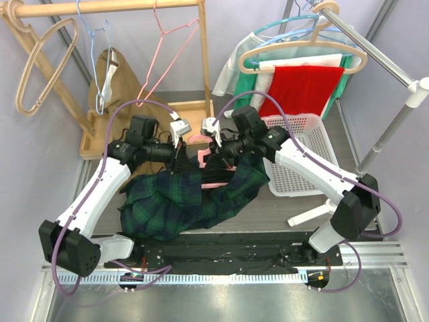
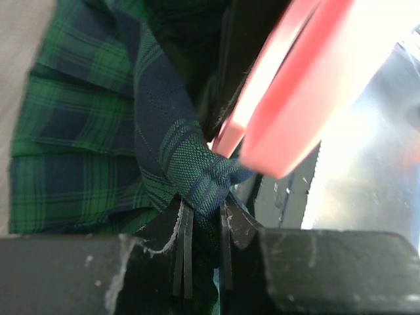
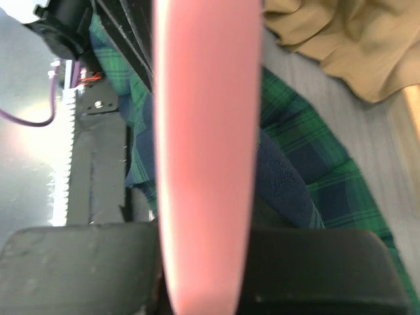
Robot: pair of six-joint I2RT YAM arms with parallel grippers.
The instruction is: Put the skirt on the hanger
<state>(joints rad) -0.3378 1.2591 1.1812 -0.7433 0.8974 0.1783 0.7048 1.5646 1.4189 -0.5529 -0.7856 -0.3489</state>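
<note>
Two arms, entered together, meet over the middle of the grey table (image 1: 275, 213). Item one, the dark green and navy plaid pleated skirt (image 1: 181, 204): we record it heaped on the table between the arms, just left of the white slatted plastic laundry basket (image 1: 301, 147), with its upper edge raised to the grippers. Item two, the pink plastic hanger (image 3: 207, 131): we find it at that raised edge, and in the top view part of it shows through a gap in the cloth. Left gripper (image 2: 203, 226): its fingers are closed on a bunched fold of the plaid cloth. In the left wrist view we see the fold pinched between the pads, with the pink hanger just beyond it. Right gripper (image 3: 205, 275): its fingers are clamped on the skirt's cloth. In the right wrist view the hanger's bar runs straight up in front of them, with the skirt behind it. Also noted: a tan cloth (image 3: 348, 39) past the skirt's far edge; a wooden clothes rail (image 1: 107, 7) at the back left; a red garment (image 1: 301, 87) hanging at the back right, above the basket.
</note>
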